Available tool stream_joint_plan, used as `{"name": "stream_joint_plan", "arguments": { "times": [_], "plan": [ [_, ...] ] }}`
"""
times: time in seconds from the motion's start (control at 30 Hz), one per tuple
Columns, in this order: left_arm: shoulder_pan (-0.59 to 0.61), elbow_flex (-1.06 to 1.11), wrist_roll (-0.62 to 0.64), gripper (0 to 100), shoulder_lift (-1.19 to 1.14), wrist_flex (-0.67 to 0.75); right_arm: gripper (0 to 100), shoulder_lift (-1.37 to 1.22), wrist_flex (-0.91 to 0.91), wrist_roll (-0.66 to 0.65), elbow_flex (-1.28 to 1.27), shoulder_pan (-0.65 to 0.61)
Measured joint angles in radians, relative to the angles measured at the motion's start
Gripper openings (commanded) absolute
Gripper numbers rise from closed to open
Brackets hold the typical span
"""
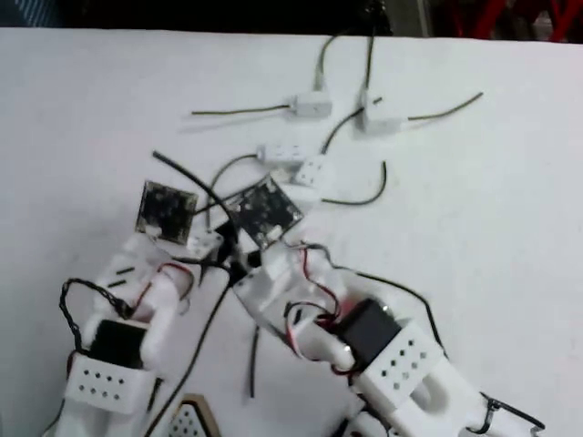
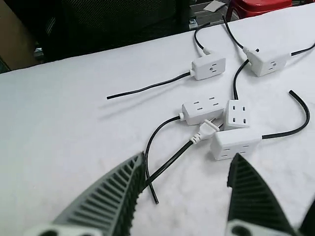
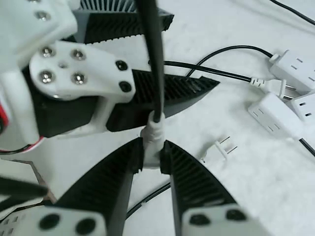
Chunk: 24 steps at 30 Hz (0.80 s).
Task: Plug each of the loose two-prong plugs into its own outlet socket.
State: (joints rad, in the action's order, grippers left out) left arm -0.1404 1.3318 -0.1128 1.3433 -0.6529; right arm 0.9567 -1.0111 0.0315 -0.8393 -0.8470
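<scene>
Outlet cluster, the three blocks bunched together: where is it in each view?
High view: outlet cluster at mid-table.
Left wrist view: cluster ahead of the open left end effector.
Right wrist view: cluster past the held plug, by a small loose plug.
Shared landmark: the corded plug lying among its blocks.
</scene>
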Motion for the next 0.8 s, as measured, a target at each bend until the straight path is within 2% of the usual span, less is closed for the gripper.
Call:
{"name": "stream_joint_plan", "arguments": {
  "times": [0.5, 0.8],
  "plan": [
    [-0.034, -0.002, -0.003, 28, 0.002, -0.026, 1.8, 0.000, -0.002, 0.000, -0.009, 0.000],
    [-0.044, -0.015, -0.089, 28, 0.002, -0.028, 1.8, 0.000, 0.002, 0.000, -0.031, 0.000]
  ]
}}
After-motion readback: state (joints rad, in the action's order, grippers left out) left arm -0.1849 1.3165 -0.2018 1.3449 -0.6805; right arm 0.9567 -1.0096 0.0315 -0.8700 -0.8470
